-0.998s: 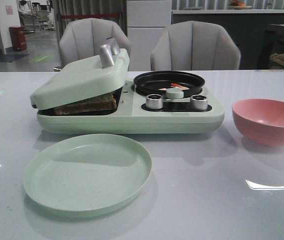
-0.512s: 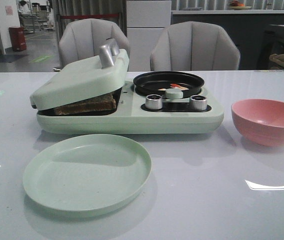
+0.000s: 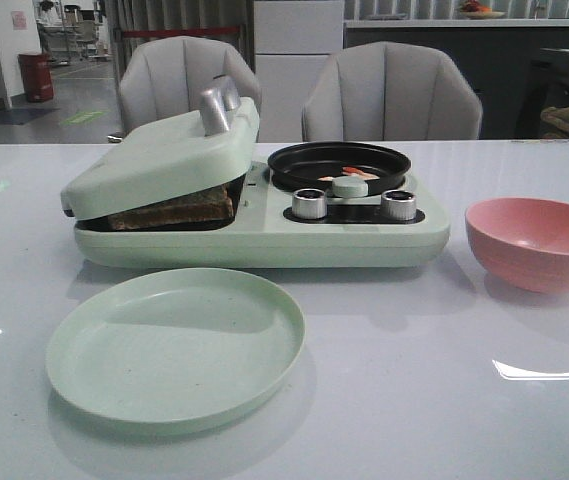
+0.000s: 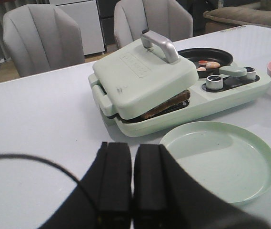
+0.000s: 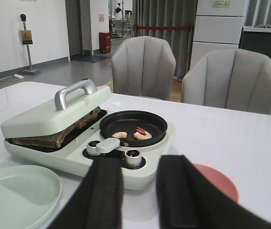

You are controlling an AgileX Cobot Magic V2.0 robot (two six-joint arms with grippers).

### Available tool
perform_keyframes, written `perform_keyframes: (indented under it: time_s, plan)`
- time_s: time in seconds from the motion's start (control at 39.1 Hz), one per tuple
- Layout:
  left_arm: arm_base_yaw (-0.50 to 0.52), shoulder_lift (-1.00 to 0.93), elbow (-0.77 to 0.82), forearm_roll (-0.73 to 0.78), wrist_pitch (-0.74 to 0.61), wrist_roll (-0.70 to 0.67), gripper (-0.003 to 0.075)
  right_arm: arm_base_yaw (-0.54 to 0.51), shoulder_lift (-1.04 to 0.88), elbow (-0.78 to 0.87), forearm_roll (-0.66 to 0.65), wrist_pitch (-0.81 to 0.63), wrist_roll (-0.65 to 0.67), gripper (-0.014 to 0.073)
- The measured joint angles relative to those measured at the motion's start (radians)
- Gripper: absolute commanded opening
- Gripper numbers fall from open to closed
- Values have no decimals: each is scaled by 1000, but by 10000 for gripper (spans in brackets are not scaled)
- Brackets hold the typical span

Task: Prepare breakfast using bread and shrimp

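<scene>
In the front view we see neither of our arms. In the left wrist view our left gripper [image 4: 132, 183] sits at the bottom centre of the frame, its two black fingers [image 4: 115, 181] pressed together with only a thin seam between them. In the right wrist view our right gripper [image 5: 140, 195] fills the bottom centre, its black fingers [image 5: 102, 195] parted by a clear gap and holding nothing.
</scene>
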Motion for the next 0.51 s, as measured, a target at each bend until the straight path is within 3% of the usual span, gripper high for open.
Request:
perform_keyframes:
  time_s: [0.51]
  plan:
    - [0, 0, 0, 0, 0, 0, 114, 0, 0, 0, 0, 0, -2, 128]
